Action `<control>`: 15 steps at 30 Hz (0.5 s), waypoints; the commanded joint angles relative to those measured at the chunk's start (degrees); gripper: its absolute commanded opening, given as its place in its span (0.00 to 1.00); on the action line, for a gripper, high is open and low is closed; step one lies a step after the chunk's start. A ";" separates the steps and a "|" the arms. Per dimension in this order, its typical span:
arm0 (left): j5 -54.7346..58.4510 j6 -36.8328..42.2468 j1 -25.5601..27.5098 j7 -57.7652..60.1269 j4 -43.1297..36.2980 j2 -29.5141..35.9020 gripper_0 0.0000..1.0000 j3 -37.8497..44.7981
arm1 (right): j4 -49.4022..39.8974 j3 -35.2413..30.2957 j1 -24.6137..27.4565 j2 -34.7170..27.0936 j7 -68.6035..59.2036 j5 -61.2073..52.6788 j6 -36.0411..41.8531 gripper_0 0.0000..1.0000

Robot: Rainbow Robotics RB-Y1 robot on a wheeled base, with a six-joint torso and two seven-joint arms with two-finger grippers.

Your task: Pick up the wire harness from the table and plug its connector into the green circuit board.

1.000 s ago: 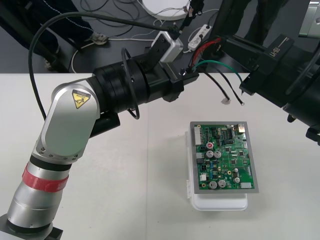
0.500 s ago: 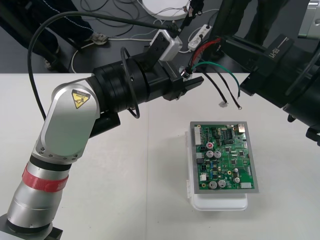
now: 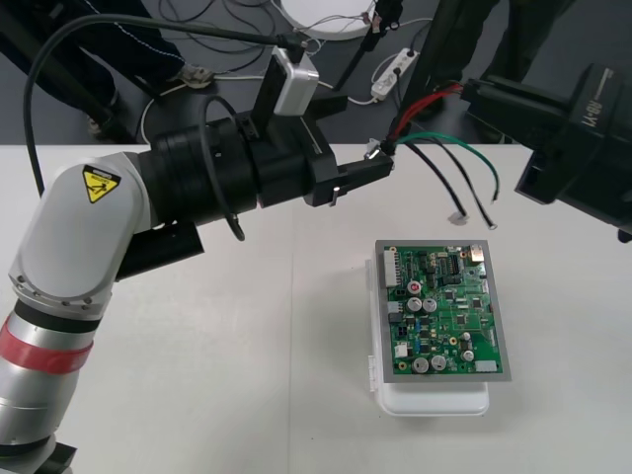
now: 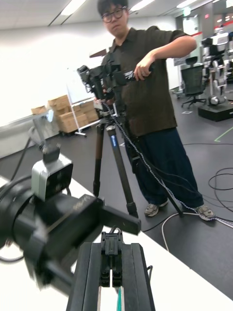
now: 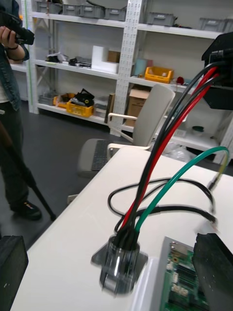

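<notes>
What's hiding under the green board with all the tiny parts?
A white base sits under the green rectangular circuit board. The base's end nearest the robot and its left edge stick out. The board covers the rest, so its middle cannot be seen.

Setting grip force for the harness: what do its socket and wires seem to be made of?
The socket looks like metal: grey, glossy, with a thin flat flange, though it is blurred. The wires look sheathed in smooth plastic or rubber: solid red, black and green with a slight sheen, bending in soft loops.

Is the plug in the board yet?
Out. The right pincer grips the plug in the air, well apart from the board.
</notes>
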 commanded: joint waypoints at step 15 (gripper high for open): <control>22.78 3.07 1.86 -4.13 -6.34 16.97 1.00 -3.02 | 1.48 -24.61 19.78 4.14 0.91 -10.61 -26.15 0.00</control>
